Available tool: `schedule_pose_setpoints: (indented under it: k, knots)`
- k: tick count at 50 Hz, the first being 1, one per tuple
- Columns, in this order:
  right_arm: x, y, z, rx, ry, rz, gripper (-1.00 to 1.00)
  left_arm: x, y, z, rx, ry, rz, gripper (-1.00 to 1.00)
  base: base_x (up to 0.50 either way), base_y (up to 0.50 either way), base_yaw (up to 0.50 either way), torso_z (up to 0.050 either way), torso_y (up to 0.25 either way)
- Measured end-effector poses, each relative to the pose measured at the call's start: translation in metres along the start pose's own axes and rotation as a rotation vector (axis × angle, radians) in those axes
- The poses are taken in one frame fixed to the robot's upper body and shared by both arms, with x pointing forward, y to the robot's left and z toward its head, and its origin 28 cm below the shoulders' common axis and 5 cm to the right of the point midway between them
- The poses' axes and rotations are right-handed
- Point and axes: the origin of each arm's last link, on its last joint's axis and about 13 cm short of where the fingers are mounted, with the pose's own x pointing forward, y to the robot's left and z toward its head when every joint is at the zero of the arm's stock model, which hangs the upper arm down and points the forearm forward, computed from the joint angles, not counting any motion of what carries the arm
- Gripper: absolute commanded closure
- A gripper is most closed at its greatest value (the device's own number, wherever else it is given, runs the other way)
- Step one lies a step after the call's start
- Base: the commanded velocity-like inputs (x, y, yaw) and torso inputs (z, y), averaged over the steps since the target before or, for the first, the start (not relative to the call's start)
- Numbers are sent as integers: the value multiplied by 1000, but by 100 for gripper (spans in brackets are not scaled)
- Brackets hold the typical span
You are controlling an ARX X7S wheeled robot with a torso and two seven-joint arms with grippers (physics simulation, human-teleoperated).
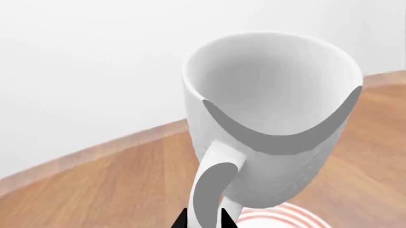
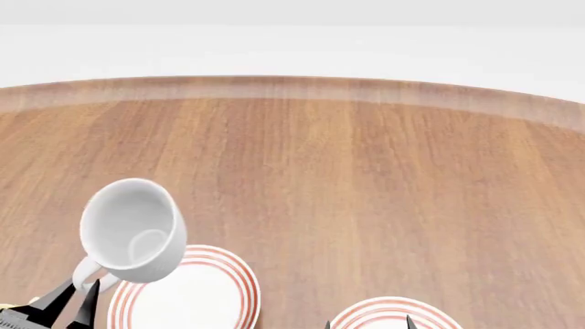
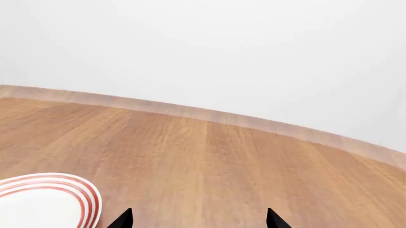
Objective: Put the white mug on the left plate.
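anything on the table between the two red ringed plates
No. In the head view only bare wooden table lies between the left plate and the right plate; the white mug is above the left plate's far-left edge.

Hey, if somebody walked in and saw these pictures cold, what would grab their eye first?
The white mug stands out: tilted, held by its handle in the left hand, over the far left edge of the left plate. Next, the second red-ringed plate near the right hand, which is open and holds nothing, on the bare wooden table.
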Motion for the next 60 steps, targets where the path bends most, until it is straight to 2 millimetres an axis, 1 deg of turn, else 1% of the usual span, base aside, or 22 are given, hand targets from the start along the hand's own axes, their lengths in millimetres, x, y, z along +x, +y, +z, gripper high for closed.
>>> schedule_pose_setpoints:
  k: [15, 28, 43, 60]
  knots:
    - [0, 0, 0, -1, 1, -1, -100, 20, 1, -7, -6, 55, -6, 100, 0, 0, 0, 0, 0]
    - [0, 0, 0, -1, 0, -2, -100, 31, -3, -14, -37, 135, -26, 100, 0, 0, 0, 0, 1]
    - [0, 0, 0, -2, 1, -3, -100, 36, -7, -20, -56, 203, -57, 100, 0, 0, 0, 0, 0]
    - [0, 0, -1, -3, 1, -3, -100, 41, -7, -30, -76, 255, -60, 100, 0, 0, 0, 0, 1]
